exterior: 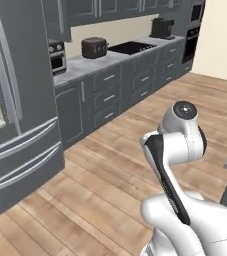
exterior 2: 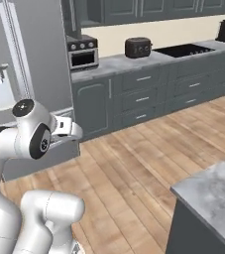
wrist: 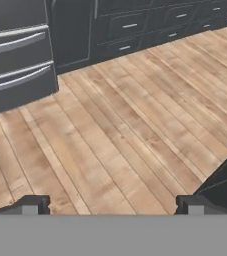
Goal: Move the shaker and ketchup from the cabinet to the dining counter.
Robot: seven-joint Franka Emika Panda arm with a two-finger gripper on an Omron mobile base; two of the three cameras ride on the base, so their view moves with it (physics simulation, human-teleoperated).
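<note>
I'm holding the gripper (wrist: 113,206) with its fingers wide apart and empty over bare floor. The dining counter (exterior 2: 218,191) is lying close on my right (a corner the arm might be clipping); shaker and ketchup aren't located.

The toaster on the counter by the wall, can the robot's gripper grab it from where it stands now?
Probably not. The toaster sits on the far counter, across a wide stretch of wooden floor. The open gripper points down at that floor, so the base would likely have to drive closer first.
</note>
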